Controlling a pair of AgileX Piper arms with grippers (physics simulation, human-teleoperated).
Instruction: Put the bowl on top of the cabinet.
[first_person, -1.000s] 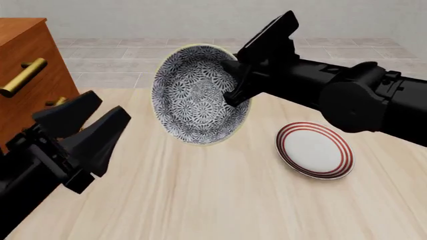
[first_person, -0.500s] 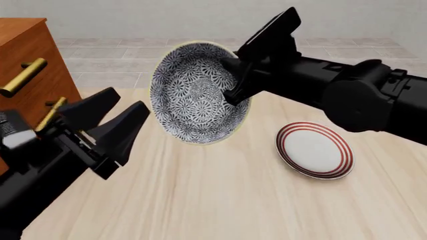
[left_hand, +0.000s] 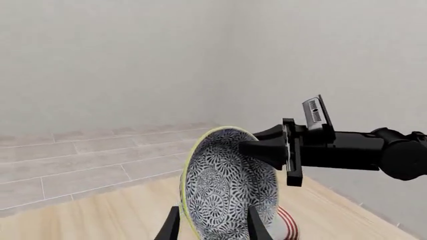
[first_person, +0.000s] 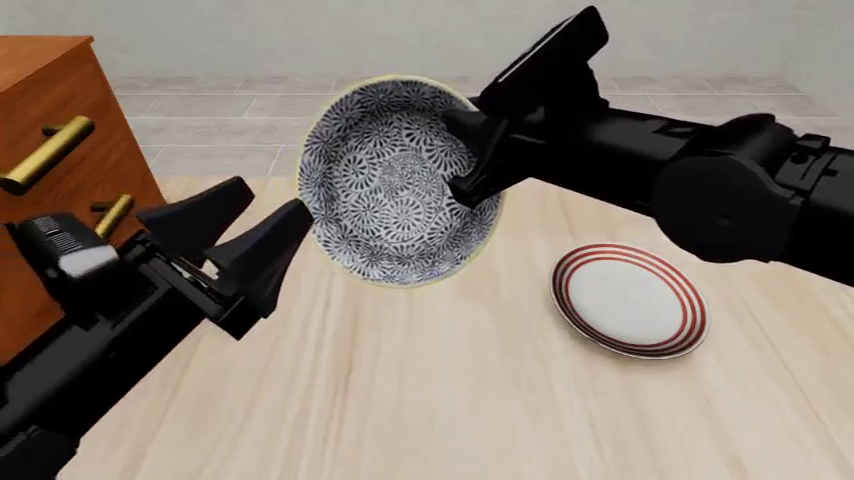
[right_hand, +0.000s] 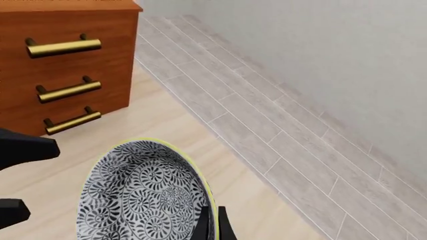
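Note:
The black-and-white floral bowl (first_person: 387, 185) hangs tilted on its side above the table, its opening facing the camera. My right gripper (first_person: 470, 172) is shut on the bowl's right rim. My left gripper (first_person: 274, 208) is open, its fingertips just at the bowl's left rim. In the left wrist view the left fingers (left_hand: 172, 227) show on either side of the bowl (left_hand: 227, 190); I cannot tell whether they touch it. The reddish-brown cabinet (first_person: 54, 140) stands at the far left, and the right wrist view shows its three brass handles (right_hand: 63, 46) behind the bowl (right_hand: 140, 195).
A flat white plate with red rings (first_person: 627, 300) lies on the wooden table (first_person: 441, 400) at the right, below the right arm. A tiled floor (first_person: 240, 110) and a pale wall lie beyond the table's far edge.
My left gripper has moved up and to the right, up to the bowl's left rim, still open. The bowl has shifted slightly up and left in the right gripper.

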